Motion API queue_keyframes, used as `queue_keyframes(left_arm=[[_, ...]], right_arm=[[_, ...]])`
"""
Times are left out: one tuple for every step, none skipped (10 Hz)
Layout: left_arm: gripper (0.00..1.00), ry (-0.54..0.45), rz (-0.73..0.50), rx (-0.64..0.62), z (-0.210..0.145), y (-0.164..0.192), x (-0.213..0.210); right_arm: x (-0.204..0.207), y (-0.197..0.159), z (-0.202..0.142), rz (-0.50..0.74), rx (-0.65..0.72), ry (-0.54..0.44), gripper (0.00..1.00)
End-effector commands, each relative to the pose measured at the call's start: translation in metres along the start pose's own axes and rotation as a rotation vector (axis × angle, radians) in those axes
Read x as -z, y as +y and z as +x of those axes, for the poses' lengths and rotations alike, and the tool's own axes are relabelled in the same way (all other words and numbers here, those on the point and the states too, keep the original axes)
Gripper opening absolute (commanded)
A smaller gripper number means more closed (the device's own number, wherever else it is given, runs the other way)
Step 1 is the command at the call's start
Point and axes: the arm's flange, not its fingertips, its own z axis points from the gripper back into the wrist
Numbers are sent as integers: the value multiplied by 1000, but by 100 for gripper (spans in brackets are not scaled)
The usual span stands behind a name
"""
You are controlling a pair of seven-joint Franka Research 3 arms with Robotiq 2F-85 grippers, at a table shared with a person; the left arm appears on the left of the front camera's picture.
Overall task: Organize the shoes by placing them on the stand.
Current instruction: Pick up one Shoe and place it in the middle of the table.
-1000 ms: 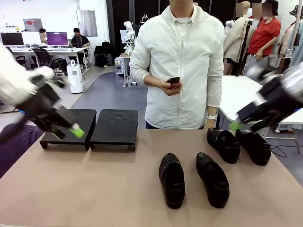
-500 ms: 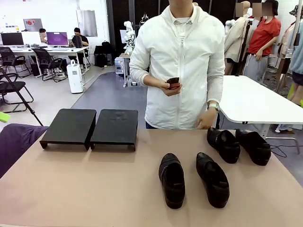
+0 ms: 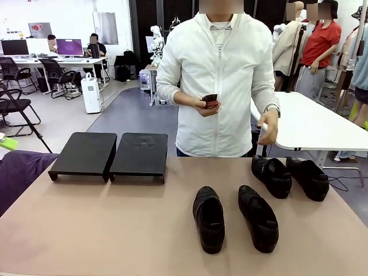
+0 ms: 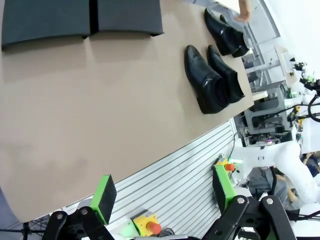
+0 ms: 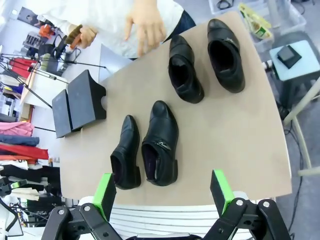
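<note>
Four black shoes lie on the brown table: a near pair (image 3: 209,218) (image 3: 258,217) and a far pair (image 3: 271,175) (image 3: 309,178) at the right. The stand is two black platforms (image 3: 83,154) (image 3: 140,153) at the far left. My left gripper (image 4: 164,192) hangs open high above the table's near edge, with the platforms (image 4: 129,15) and shoes (image 4: 202,80) far below. My right gripper (image 5: 163,192) is open too, well above the near pair (image 5: 125,152) (image 5: 161,142) and holding nothing. The person's hand (image 3: 267,126) hovers above the far pair.
The person stands at the far side holding a small brown brush. A purple cloth (image 3: 23,167) lies off the table's left edge. A white table (image 3: 305,123) stands behind at the right. Bare tabletop (image 3: 115,230) stretches between platforms and shoes.
Both arms have pulled back out of the front view. The person's free hand has lifted slightly from the table edge.
</note>
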Motion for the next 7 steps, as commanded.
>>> queue_keyframes(left_arm=[[100, -12, -20, 1, -2, 4, -7], [100, -12, -20, 1, -2, 4, -7], [100, -12, -20, 1, -2, 4, -7], [100, -12, -20, 1, -2, 4, -7], [100, -12, -20, 1, -2, 4, -7], [100, -12, -20, 1, -2, 4, -7], [100, -12, -20, 1, -2, 4, -7]], right_arm=[[-3, 0, 3, 20, -8, 7, 100], [-3, 0, 3, 20, -8, 7, 100], [-3, 0, 3, 20, -8, 7, 100], [-3, 0, 3, 20, -8, 7, 100], [-2, 1, 0, 2, -2, 5, 100], [34, 42, 7, -83, -60, 92, 100], [63, 75, 7, -106, -147, 174, 100]])
